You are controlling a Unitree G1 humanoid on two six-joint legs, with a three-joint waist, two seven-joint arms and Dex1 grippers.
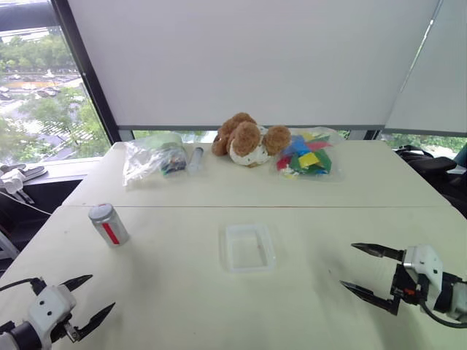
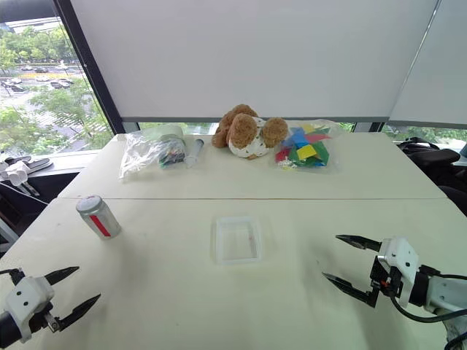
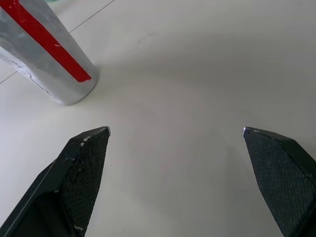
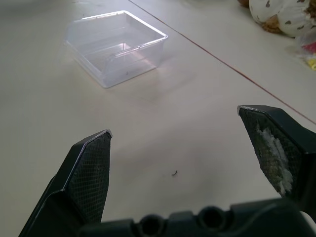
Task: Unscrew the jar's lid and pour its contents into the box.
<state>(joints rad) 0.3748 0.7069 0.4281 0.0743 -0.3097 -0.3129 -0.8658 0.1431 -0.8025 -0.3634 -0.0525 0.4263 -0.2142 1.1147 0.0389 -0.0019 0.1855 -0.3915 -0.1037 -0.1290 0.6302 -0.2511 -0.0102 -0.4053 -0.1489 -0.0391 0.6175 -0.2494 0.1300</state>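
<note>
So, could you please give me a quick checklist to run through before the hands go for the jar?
1. Jar standing on the table, free of both hands: ok.
2. Lid on the jar: ok.
3. Left hand open, holding nothing, short of the jar: ok.
4. Right hand open, holding nothing: ok.
5. Box upright between the hands, nothing visible in it: ok.
6. Contents inside the jar: cannot tell, jar is opaque.

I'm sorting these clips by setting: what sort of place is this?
Probably an office or lab room on an upper floor: a large pale table beside windows overlooking trees and parked cars, white roller blinds drawn, and an office chair at the far right.
</note>
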